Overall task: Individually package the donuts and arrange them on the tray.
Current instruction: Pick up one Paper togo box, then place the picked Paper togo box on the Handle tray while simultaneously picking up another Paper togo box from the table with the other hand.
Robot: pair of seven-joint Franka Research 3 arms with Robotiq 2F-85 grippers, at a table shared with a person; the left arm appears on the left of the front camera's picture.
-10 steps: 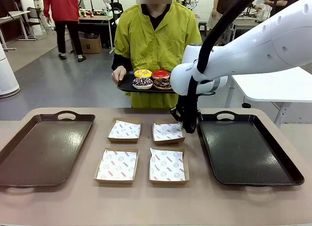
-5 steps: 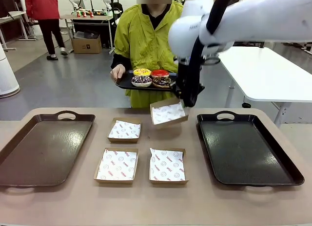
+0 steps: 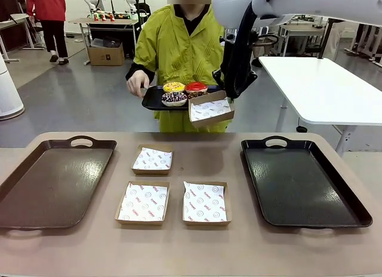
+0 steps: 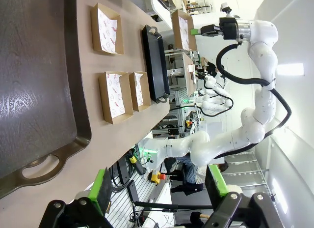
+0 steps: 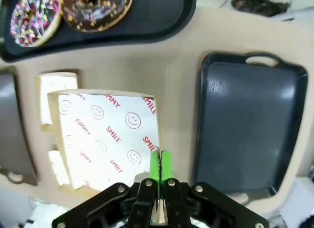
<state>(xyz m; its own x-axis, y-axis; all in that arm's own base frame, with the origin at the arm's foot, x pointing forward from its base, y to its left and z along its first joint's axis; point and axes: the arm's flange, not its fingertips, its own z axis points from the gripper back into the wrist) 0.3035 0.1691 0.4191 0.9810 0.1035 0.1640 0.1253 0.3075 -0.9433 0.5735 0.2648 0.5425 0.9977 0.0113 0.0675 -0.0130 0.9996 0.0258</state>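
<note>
— Starting with the table [image 3: 239,169]: what lies on it?

— A dark left tray [image 3: 54,187], a matching right tray [image 3: 304,187], and 3 paper-lined boxes [image 3: 142,202] between them.

— Where are the donuts?

— All 4 lie flat, holes up, 2 by 2 on a small black tray [image 3: 152,101]. The person [image 3: 179,44] holds it beyond the far edge, long side running left to right. The yellow donut [image 3: 173,87] and red donut [image 3: 196,86] sit behind, the sprinkled donut [image 3: 173,99] and chocolate donut [image 5: 100,7] in front. As rings, they have no long axis.

— And the grippers?

— The right gripper [image 5: 158,159] is clenched on the rim of a 4th box [image 3: 210,108], tilted and raised just before the small tray. The left gripper [image 4: 158,184] is spread wide, holding nothing.
</note>
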